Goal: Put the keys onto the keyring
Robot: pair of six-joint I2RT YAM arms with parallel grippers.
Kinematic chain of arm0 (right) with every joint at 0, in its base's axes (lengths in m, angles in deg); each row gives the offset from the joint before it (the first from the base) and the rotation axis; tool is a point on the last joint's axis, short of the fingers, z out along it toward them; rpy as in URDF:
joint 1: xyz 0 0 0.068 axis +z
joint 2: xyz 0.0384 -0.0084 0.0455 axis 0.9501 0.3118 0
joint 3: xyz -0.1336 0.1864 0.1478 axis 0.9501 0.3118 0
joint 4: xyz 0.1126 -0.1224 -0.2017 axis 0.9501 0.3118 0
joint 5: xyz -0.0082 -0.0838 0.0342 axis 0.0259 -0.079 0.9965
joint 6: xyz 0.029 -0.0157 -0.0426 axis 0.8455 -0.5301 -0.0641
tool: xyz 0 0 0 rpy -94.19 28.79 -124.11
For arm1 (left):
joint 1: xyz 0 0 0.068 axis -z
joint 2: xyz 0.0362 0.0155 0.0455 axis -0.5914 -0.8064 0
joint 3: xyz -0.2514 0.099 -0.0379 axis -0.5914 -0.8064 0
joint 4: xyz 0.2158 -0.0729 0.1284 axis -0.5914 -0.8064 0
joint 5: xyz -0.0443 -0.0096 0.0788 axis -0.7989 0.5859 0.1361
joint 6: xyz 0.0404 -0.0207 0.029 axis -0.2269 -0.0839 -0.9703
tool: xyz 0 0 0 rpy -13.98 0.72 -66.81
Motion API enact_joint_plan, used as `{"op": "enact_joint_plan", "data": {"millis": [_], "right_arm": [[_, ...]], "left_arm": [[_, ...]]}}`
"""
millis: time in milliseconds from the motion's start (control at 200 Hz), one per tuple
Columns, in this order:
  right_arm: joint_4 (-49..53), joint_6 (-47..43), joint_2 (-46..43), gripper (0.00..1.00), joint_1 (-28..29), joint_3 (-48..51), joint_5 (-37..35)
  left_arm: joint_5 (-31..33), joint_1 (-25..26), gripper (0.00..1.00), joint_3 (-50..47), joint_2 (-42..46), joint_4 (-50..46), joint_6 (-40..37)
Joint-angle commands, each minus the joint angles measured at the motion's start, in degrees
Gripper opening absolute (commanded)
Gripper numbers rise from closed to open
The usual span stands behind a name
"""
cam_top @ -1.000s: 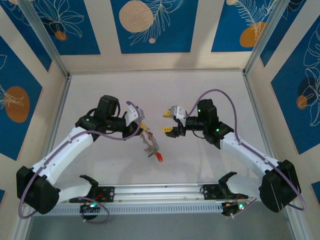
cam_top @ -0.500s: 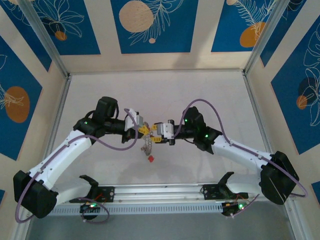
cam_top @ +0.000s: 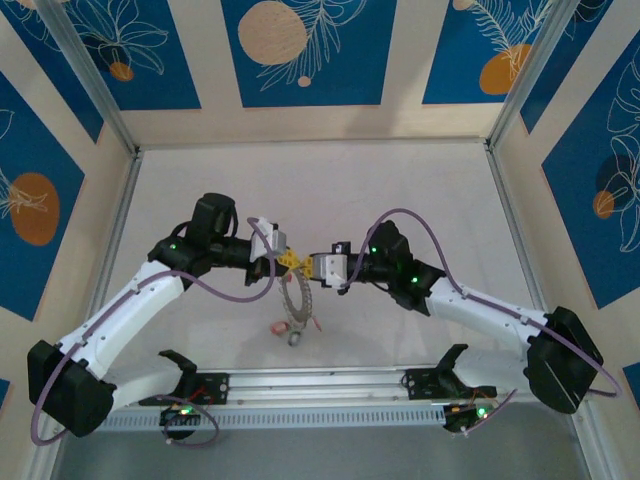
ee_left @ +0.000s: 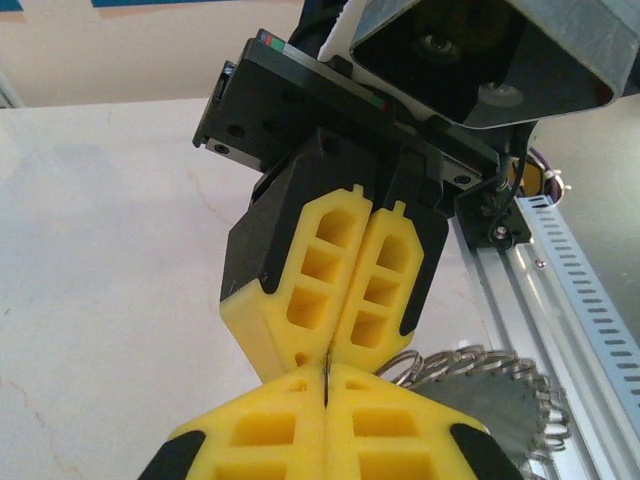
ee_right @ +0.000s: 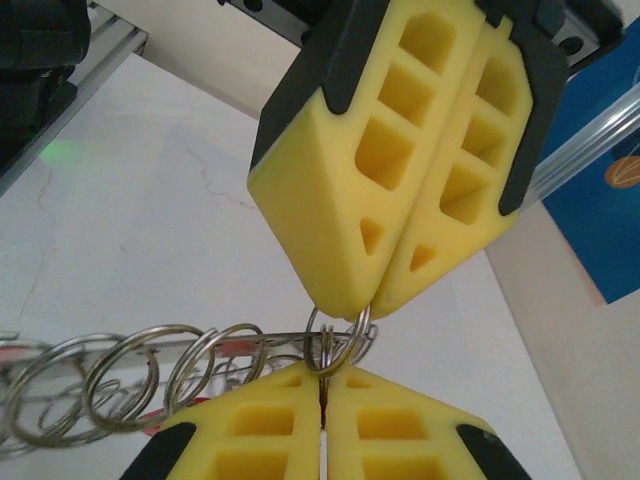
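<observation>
White table, walled by blue-patterned panels, seen from above. Left arm and right arm are bent inward, so that their tips are brought together above the table's near middle. Left gripper – yellow fingers pressed together, with a small wire loop pinched at their tip. Right gripper – fingers likewise pressed together, and the same loop is caught in their seam from the opposite side. Keyring: a grey toothed ring edged with wire loops, held between the two tips and hung below them. Keys: a blurred red head is seen by the ring's lower end; whether it hangs or lies on the table cannot be told
</observation>
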Motion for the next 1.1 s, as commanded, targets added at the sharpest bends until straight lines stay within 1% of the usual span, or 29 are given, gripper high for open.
{"op": "enact_joint_plan", "data": {"millis": [0, 40, 125, 280, 415, 565, 670, 715, 775, 1020, 1095], "right_arm": [[0.8, 0.0, -1.7, 0.10, 0.2, 2.2, -1.7], [1.0, 0.4, -2.1, 0.12, 0.2, 2.4, -1.5], [0.2, 1.8, -2.8, 0.21, 0.2, 2.9, -0.9], [-1.5, 3.9, -3.1, 0.22, 0.2, 3.2, 1.1], [-6.4, 7.4, -3.3, 0.26, -0.2, 4.2, 1.4], [-8.2, 10.2, -4.1, 0.28, -1.2, 4.4, 3.2], [-8.3, 10.9, -4.8, 0.35, -1.3, 4.6, 4.0], [-8.3, 11.1, -5.3, 0.36, -1.3, 4.8, 3.9], [-8.3, 11.5, -5.9, 0.35, -1.4, 5.0, 4.1], [-6.3, 11.3, -5.4, 0.21, -1.5, 4.3, 4.1], [-5.8, 11.0, -4.9, 0.21, -1.5, 3.9, 4.4]], "left_arm": [[-5.5, 0.5, 0.00, 0.3, 0.7, 4.7, 0.8], [-6.0, 0.4, 0.00, 0.2, 0.5, 5.0, 0.7], [-6.1, 0.5, 0.00, 0.2, 0.3, 5.4, 0.7], [-8.0, 0.5, 0.00, -0.6, 0.2, 8.1, 2.3], [-8.7, 0.5, 0.00, -0.4, -0.2, 7.9, 1.7], [-9.4, 0.6, 0.00, -0.5, -0.5, 7.4, 0.7], [-10.2, 0.6, 0.00, -0.4, -0.7, 6.8, -0.3], [-10.9, 0.6, 0.00, -0.4, -0.9, 6.2, -1.2], [-11.2, 0.7, 0.00, -0.2, -1.2, 5.4, -2.3], [-11.8, 0.9, 0.00, 0.2, -1.6, 3.9, -4.3], [-11.9, 0.9, 0.00, 0.3, -1.6, 3.5, -4.6]]}}
